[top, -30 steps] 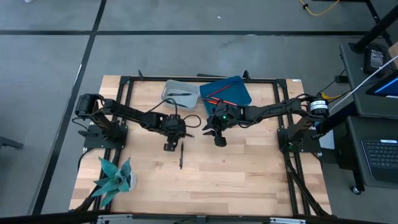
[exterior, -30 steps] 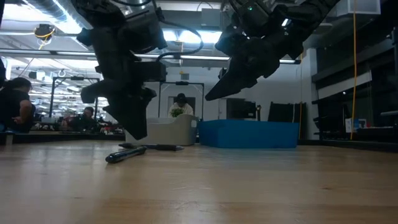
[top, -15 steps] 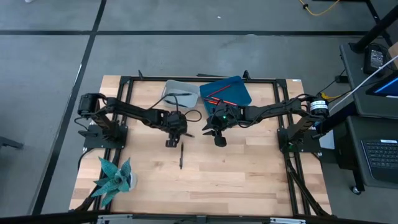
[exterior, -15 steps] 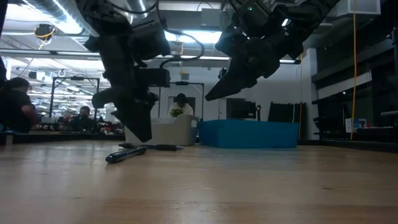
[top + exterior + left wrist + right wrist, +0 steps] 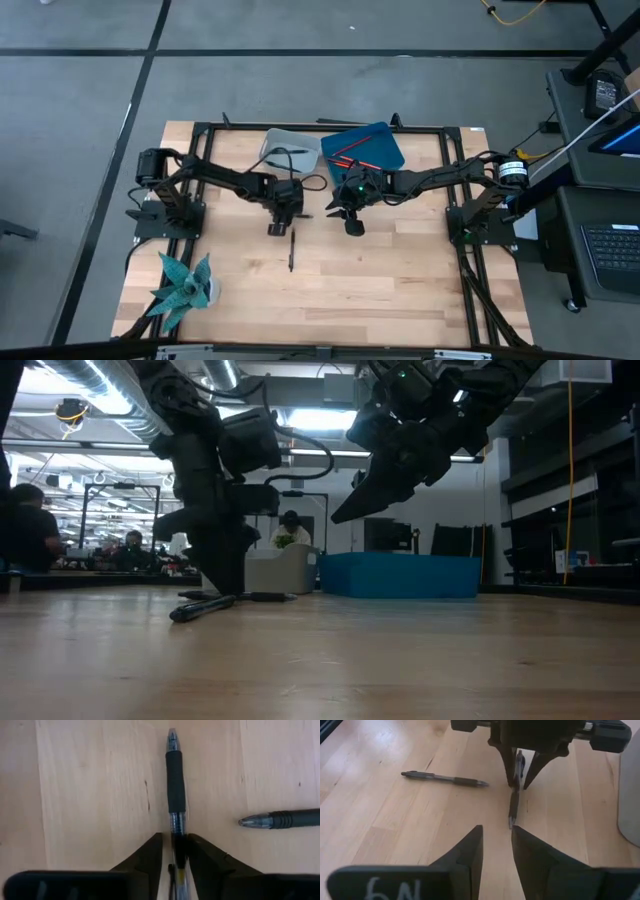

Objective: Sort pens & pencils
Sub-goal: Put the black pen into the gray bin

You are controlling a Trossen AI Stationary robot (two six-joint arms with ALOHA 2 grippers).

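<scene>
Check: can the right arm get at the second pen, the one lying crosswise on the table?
Probably yes. That pen lies flat on bare wood with nothing on it, and the right gripper hangs empty above the table. The left gripper, straddling the other pen, sits close beside it, so the two could crowd each other.

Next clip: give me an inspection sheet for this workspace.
Surface: wooden table, nothing spilled.
Job's things: first pen lies between the left claw's fingers; second pen beside it; red pencils in blue bin; dark pen in grey bin.
Clutter: teal plant at a table corner.
Claws: left claw open, down astride first pen; right claw open, empty, raised.
Cables: black loop at left arm; yellow cable on floor.
Surroundings: people beyond the table.
</scene>
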